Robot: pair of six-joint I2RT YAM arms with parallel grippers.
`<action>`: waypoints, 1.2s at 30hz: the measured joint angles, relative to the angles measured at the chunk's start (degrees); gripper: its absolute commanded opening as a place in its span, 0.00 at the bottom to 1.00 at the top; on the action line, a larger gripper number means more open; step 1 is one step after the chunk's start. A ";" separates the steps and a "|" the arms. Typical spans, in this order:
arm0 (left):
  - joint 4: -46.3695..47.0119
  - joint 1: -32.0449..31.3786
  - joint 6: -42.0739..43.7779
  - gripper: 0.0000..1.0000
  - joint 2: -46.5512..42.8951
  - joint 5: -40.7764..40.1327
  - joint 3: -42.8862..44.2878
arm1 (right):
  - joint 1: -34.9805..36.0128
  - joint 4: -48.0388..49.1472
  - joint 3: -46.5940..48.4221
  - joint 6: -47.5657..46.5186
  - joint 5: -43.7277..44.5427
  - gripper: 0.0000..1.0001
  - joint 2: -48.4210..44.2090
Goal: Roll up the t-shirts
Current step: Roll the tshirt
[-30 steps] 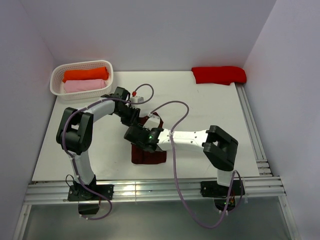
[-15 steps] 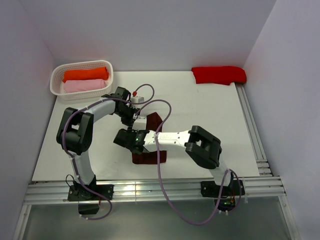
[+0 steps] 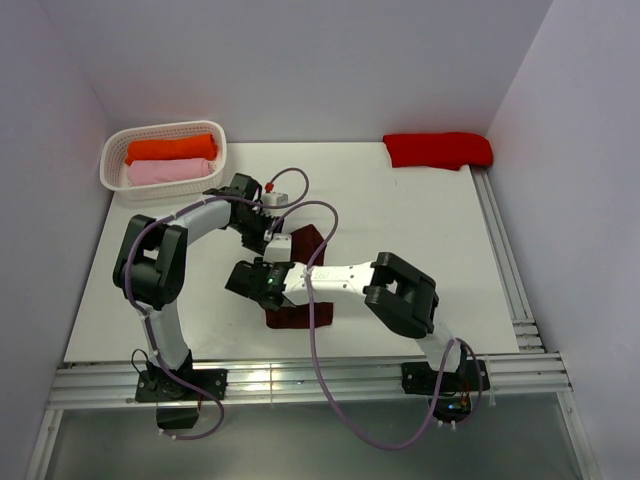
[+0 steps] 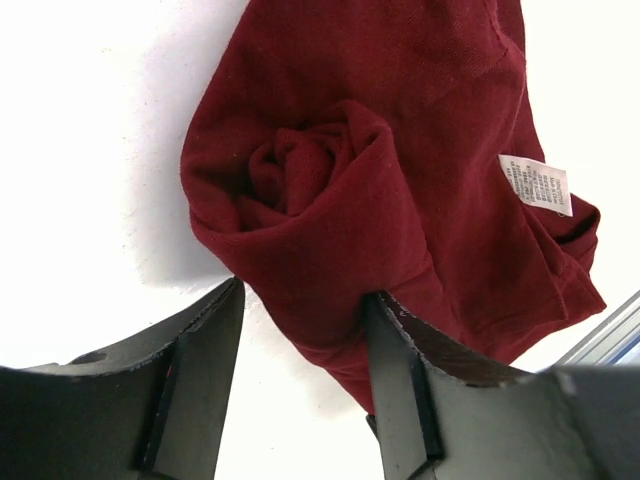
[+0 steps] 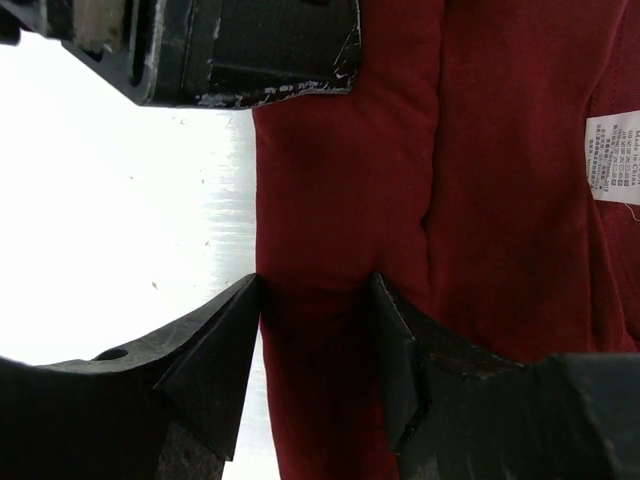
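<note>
We're over the table [image 3: 420,250] now, and the maroon shirt [image 3: 296,316] lies near its middle, a touch toward six o'clock, with both arms bent in over it. From above we see only patches of it past the two wrists, one at twelve o'clock of them and one at six.

Through the left wrist we get the rolled end: a tight spiral of cloth, with the rest of the shirt spread flat toward twelve and three o'clock. Its white label [image 4: 535,184] sits at three o'clock of the spiral. The left gripper [image 4: 305,295] straddles the roll, with both tips against the cloth. Whether it squeezes, we cannot tell.

Over to the right wrist: the right gripper [image 5: 315,285] has a thick ridge of the roll filling the gap from finger to finger, but we don't call that a grip yet. The left gripper's dark body shows at twelve o'clock, just beyond the cloth.

Up at ten o'clock on the table a white basket [image 3: 108,165] holds an orange roll [image 3: 170,148] and, beside it on the six o'clock side, a pink roll [image 3: 170,171]. At one o'clock, by the back wall, a red shirt [image 3: 438,150] lies folded.
</note>
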 measured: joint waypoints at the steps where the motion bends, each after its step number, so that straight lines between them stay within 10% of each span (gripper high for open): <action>1: 0.00 0.00 0.00 0.57 0.00 -0.04 0.00 | 0.04 -0.13 0.15 -0.04 0.07 0.57 0.22; 6: 0.15 0.00 0.09 0.61 0.00 -0.04 0.02 | 0.35 -1.33 1.60 -0.39 0.83 0.59 1.73; 18: 0.26 0.22 1.55 0.78 -0.07 0.55 0.22 | 0.50 -0.33 0.04 -1.60 1.73 0.22 1.25; 27: -3.91 5.16 4.63 0.80 -0.42 14.01 5.51 | -6.34 42.05 -33.14 -0.57 -13.79 0.24 -15.54; 36: -4.15 7.56 6.14 0.80 -2.29 18.10 2.62 | -12.37 78.51 -46.27 6.99 -29.70 0.22 -11.04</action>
